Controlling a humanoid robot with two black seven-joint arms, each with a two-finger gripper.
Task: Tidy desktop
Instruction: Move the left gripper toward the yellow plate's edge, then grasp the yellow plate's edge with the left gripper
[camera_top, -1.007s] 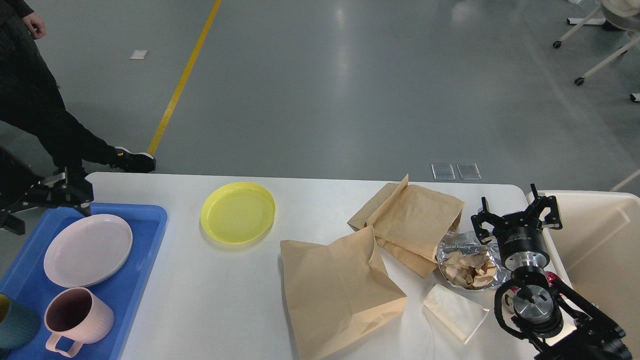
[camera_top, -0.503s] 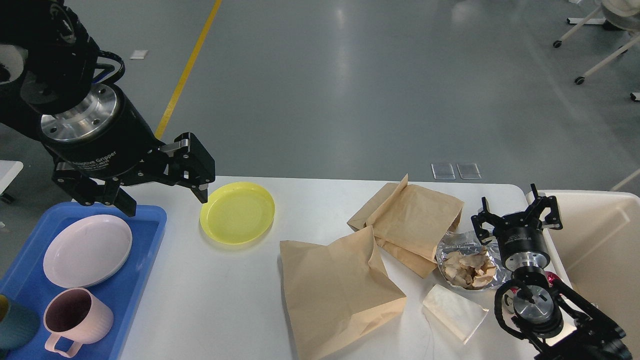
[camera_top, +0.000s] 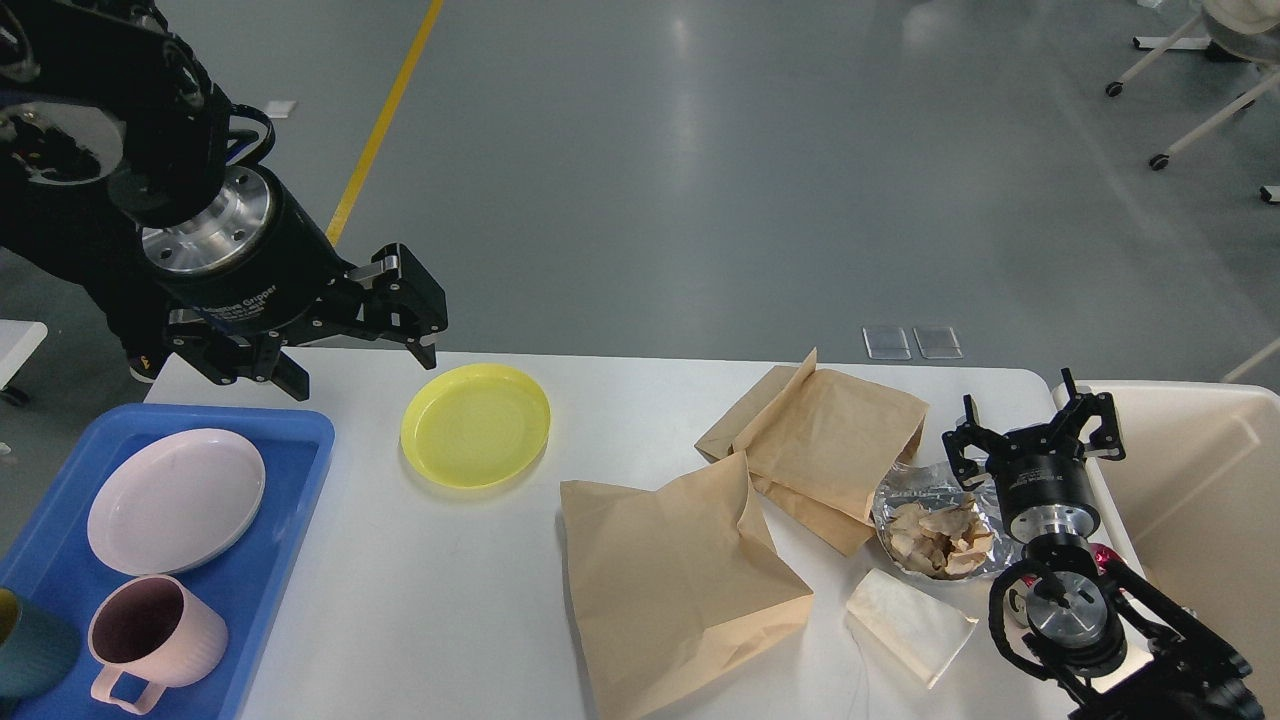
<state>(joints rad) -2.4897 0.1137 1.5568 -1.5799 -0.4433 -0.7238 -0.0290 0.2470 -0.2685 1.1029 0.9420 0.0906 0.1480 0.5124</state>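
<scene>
Desktop (camera_top: 450, 600) fills the lower view. Near its right edge my right gripper (camera_top: 1035, 425) sits spread and empty over the foil wrapper (camera_top: 935, 530). At the far-left edge my left gripper (camera_top: 355, 360), fingers apart, hovers by the yellow plate (camera_top: 475, 425), probably bound for it.

White desktop (camera_top: 420, 600) holds blue tray (camera_top: 285, 560) at left edge, yellow plate (camera_top: 476, 424) near back edge. Two paper bags (camera_top: 680, 570), foil wrapper (camera_top: 935, 525), napkin (camera_top: 908, 622) toward right edge.

The counter (camera_top: 450, 600) is cut off by the bottom edge, as is the blue tray (camera_top: 290, 560). A teal cup (camera_top: 30, 650) shows only partly at the left edge. My right arm hides part of the foil wrapper (camera_top: 925, 500).
</scene>
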